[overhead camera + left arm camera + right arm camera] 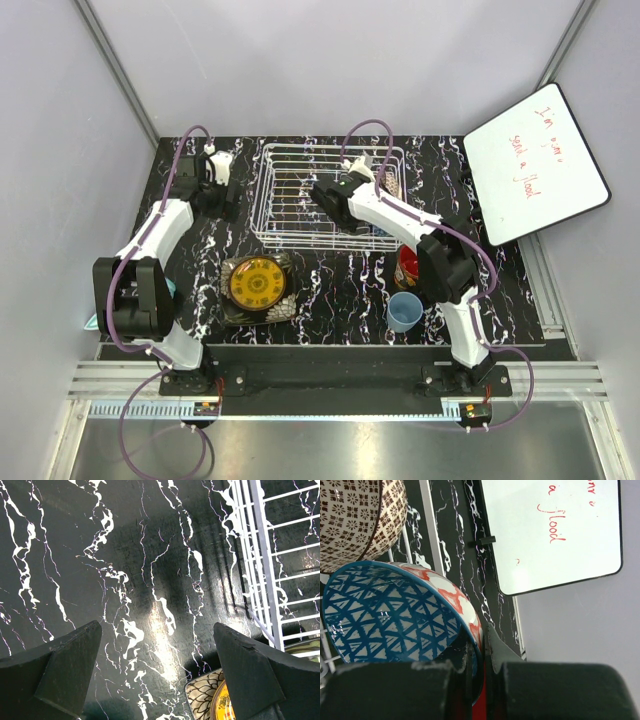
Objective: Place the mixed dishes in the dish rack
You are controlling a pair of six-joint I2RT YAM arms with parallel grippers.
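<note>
The white wire dish rack (pixel 300 165) stands at the back middle. My right gripper (pixel 335 205) reaches into it and is shut on the rim of the blue patterned bowl (pixel 390 615); in the right wrist view the fingers (pixel 492 645) pinch that rim. A white bowl with a brown pattern (pixel 355 520) lies in the rack just beyond it. The yellow-orange round plate (pixel 256 284) sits on the dark squarish plate (pixel 283 308). The red mug (pixel 407 268) and light-blue cup (pixel 405 312) stand at the front right. My left gripper (pixel 222 185) is open and empty over bare table (pixel 157 645).
A white board with red writing (pixel 535 165) leans at the back right and shows in the right wrist view (pixel 555 530). The rack's left edge (pixel 265 555) and the squarish plate's corner (pixel 202 695) show in the left wrist view. Something teal (pixel 90 322) lies by the left arm's base.
</note>
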